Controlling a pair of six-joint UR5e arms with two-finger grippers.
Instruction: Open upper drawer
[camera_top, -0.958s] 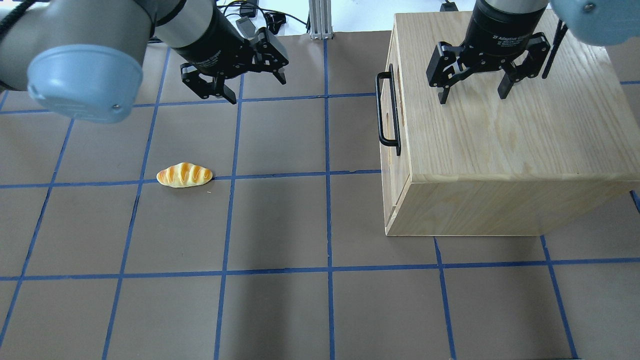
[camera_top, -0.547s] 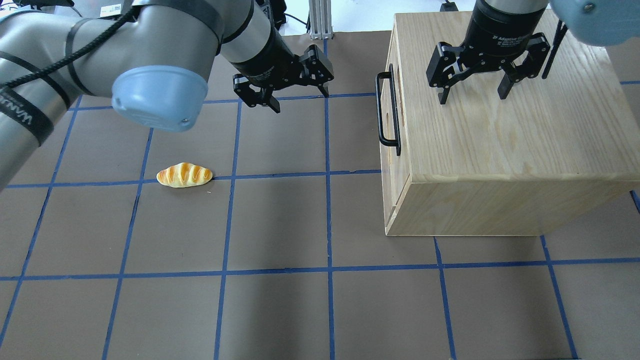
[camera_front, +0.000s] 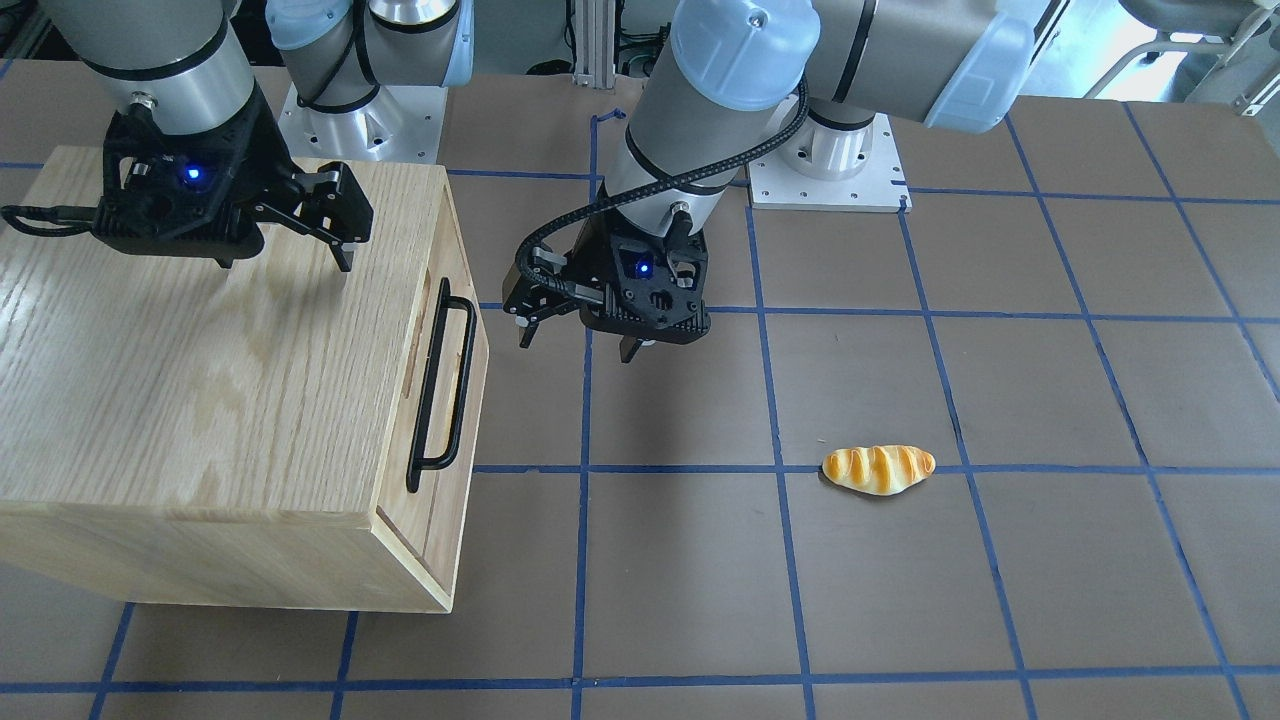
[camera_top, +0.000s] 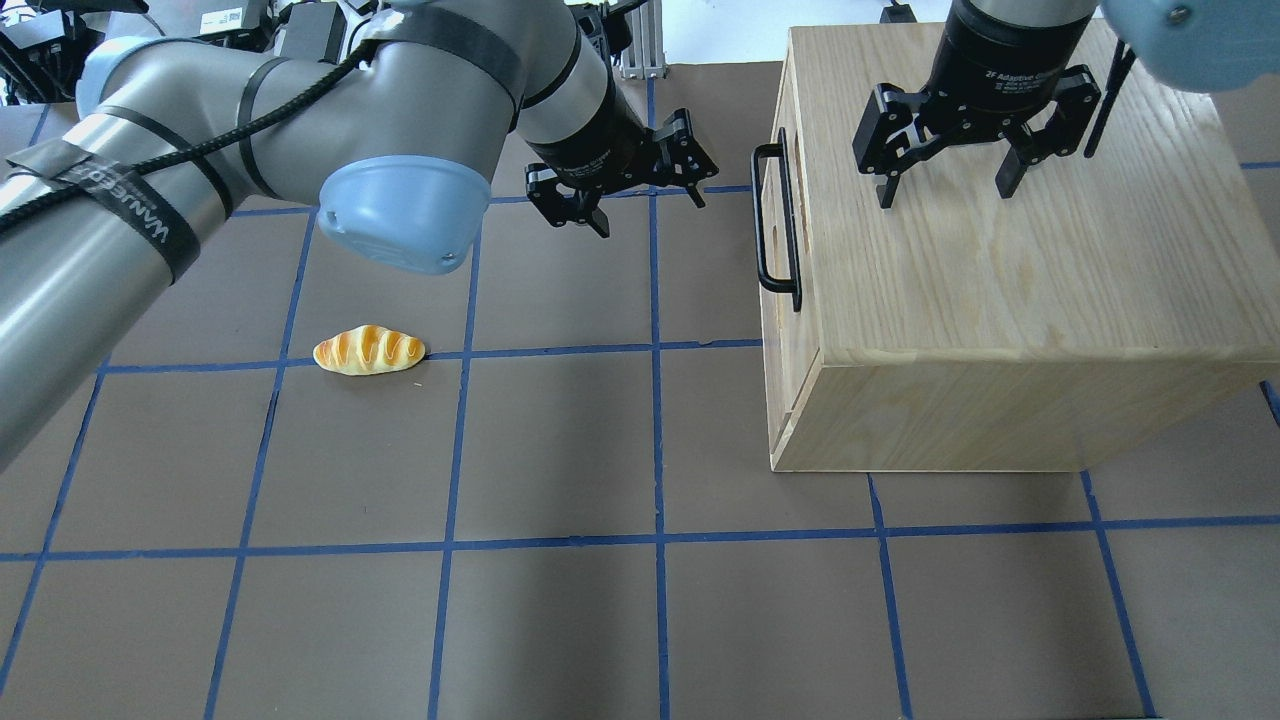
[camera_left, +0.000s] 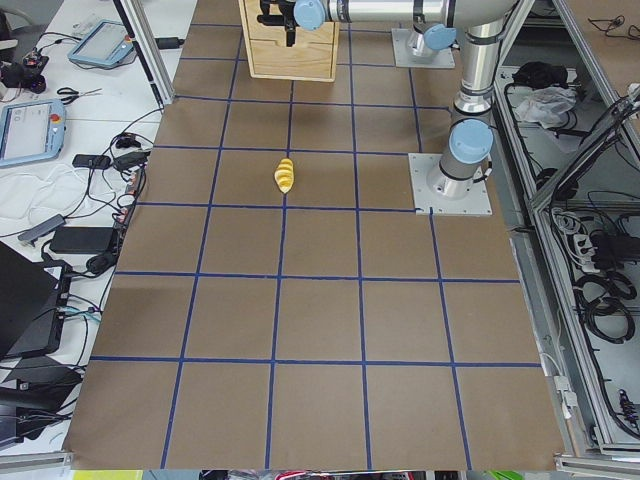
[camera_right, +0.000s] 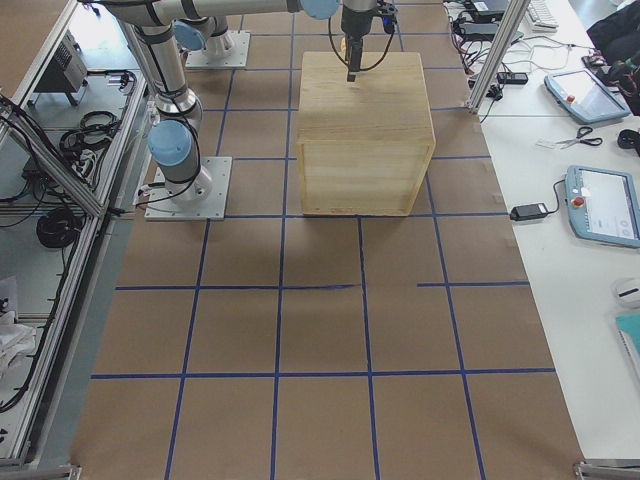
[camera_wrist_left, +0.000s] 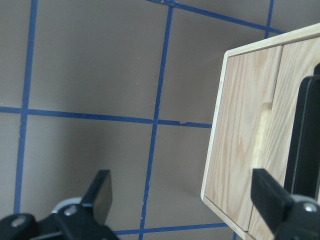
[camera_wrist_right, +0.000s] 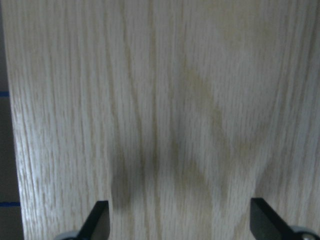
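Note:
The upper drawer (camera_front: 434, 392) is closed in the front of the oak-grain cabinet (camera_top: 1000, 260). Its long black bar handle (camera_top: 776, 225) faces the middle of the table. In the left wrist view the drawer front (camera_wrist_left: 240, 135) shows its finger slot (camera_wrist_left: 262, 131) and the handle (camera_wrist_left: 306, 140). My left gripper (camera_top: 650, 212) is open and empty, a short way from the handle and not touching it. It also shows in the front-facing view (camera_front: 575, 346). My right gripper (camera_top: 945, 195) is open and hovers just above the cabinet top (camera_wrist_right: 160, 100).
A toy bread roll (camera_top: 369, 350) lies on the brown mat to the left of the cabinet, but to its right in the front-facing view (camera_front: 878, 469). Blue tape lines grid the table. The cabinet stands at the table's right end (camera_right: 365, 130).
My left arm has swung right across the table, bringing its open gripper close to the drawer handle. The right gripper, the cabinet and the bread roll have not moved.

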